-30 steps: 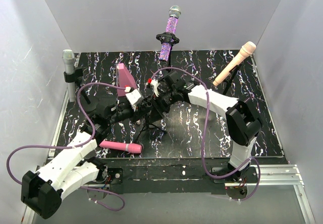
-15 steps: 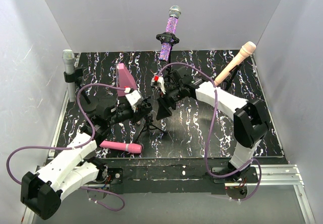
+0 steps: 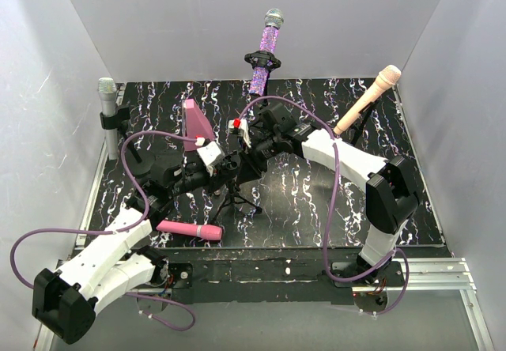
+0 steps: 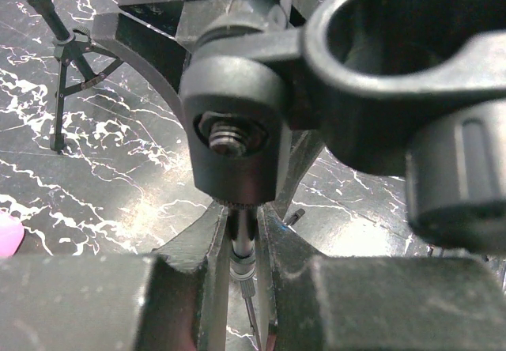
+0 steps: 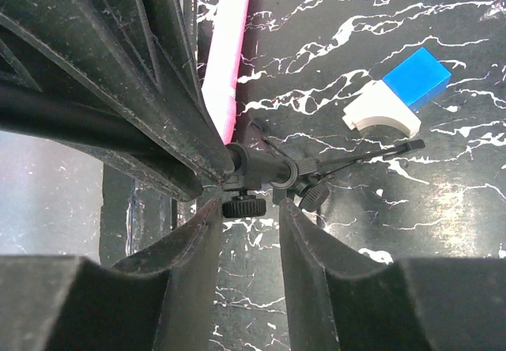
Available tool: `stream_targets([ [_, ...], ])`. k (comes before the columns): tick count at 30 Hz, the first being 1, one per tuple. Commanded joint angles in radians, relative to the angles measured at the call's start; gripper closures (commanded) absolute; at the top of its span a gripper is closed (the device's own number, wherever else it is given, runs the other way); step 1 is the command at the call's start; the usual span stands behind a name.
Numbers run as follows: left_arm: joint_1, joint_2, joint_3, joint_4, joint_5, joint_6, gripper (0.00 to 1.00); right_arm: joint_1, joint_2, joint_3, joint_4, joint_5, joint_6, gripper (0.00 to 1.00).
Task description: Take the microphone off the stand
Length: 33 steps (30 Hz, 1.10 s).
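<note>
Microphone (image 3: pixel 190 229): lying flat on mat (image 3: pixel 300 201), front-left, close to the mat's near edge, well apart from any clip.
Left gripper (image 4: pixel 243 244): clenched on the thin stem of centre stand (image 3: pixel 237 199), just under its head. Fingers pinch the rod from both sides.
Clip (image 4: pixel 348 122): bare ring, nothing seated in it. I judge the removal from this stand done.
Right gripper (image 5: pixel 249 232): fingers part-way in, flanking the stand's joint and its knob (image 5: pixel 239 207). The wrist view shows the fingers still apart, so the pads have not bitten yet.
Step in hand: by my reading, turning the knob of the empty stand's joint.
- Hold the left clamp firm and the stem upright.
- Bring the right fingers square onto the knob, to turn it.
- Seat the tripod feet flat before letting go, one hand at a time.
- Don't swing the legs front-left, where the microphone lies.
Microphone looks: slim, smooth, pink all over, deeper pink at its right end. Round body, so likely to roll if nudged.
</note>
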<state>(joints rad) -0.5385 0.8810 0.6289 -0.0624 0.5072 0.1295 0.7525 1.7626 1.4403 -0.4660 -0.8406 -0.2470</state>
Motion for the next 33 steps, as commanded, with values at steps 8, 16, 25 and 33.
stream_targets([
  [8, -0.011, -0.004, 0.003, -0.028, 0.022, -0.025, 1.00, 0.019, -0.014, -0.003, 0.024, 0.014, -0.041, 0.49],
  [16, -0.011, -0.001, 0.002, -0.025, 0.016, -0.031, 1.00, 0.028, -0.009, -0.011, 0.023, 0.023, -0.046, 0.55],
  [25, -0.011, 0.003, 0.002, -0.025, 0.008, -0.036, 1.00, 0.030, -0.025, -0.038, 0.010, 0.051, -0.072, 0.55],
  [33, -0.011, 0.006, 0.000, -0.016, 0.005, -0.047, 1.00, 0.031, -0.043, -0.040, 0.069, 0.058, -0.029, 0.77],
])
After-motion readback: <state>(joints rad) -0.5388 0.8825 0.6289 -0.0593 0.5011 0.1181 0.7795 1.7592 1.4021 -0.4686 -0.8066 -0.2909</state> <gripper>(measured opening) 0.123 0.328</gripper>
